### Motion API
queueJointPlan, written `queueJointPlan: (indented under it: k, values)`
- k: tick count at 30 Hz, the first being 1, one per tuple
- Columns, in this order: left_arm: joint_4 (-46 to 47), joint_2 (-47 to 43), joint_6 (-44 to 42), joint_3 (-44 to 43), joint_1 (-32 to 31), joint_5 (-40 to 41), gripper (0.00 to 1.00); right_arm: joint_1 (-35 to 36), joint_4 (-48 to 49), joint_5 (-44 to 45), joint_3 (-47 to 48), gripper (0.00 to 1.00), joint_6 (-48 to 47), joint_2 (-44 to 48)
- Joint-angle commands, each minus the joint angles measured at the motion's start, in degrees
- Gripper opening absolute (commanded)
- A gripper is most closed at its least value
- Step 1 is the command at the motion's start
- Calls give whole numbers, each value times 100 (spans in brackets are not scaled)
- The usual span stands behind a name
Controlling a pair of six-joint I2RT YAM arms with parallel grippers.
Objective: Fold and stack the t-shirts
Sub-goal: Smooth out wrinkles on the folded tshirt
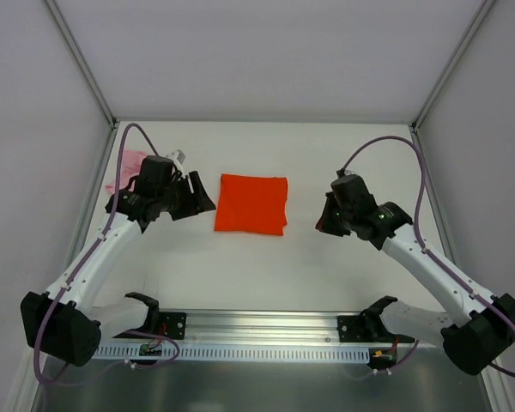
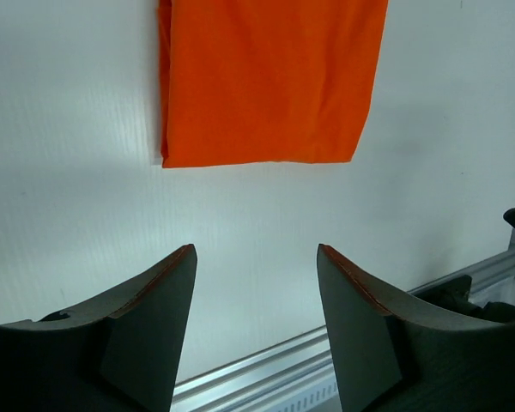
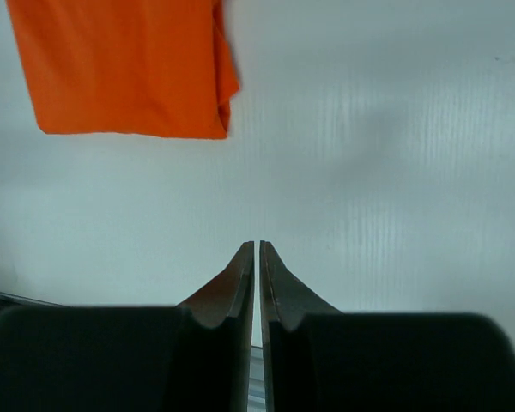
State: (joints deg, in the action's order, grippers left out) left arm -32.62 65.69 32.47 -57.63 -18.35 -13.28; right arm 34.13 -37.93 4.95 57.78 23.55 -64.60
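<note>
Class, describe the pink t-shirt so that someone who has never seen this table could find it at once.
Start at the white table and go to its far left side, by the wall. There, behind the left arm, lies the pink t-shirt, partly hidden. Unlike the orange t-shirt, folded square in the middle, it is pale and sits at the edge.

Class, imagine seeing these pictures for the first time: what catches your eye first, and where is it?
The orange tee, folded into a neat rectangle, lies in the middle of the table. A pink tee peeks out at the far left, partly hidden by the left gripper, which stands open and empty. The right gripper is shut.
</note>
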Motion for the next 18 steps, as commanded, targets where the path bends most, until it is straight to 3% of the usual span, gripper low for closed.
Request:
queueJointPlan:
  k: [1, 3, 4, 6, 8, 10, 15, 18]
  values:
    - [-324, -153, -863, 67, 191, 214, 59, 32, -285, 375, -363, 9, -34, 421]
    - [-288, 108, -1066, 33, 296, 62, 59, 41, -294, 410, -504, 14, -61, 596]
    - [-332, 241, -1137, -72, 384, 62, 61, 41, -259, 393, -548, 23, -122, 650]
    - [-298, 679, -1497, -178, 542, -140, 59, 32, -153, 419, -653, 26, -158, 764]
    - [-253, 953, -1699, -363, 814, -209, 45, 32, -109, 472, -671, 32, -219, 922]
    - [-227, 1357, -1892, -600, 1051, -446, 43, 32, -74, 411, -636, 35, -280, 993]
    - [-236, 2386, -2166, -1346, 1097, -1237, 71, 32, -47, 366, -610, 41, -307, 976]
    - [-87, 2773, -2052, -1558, 1088, -1493, 77, 41, -39, 366, -636, 43, -307, 993]
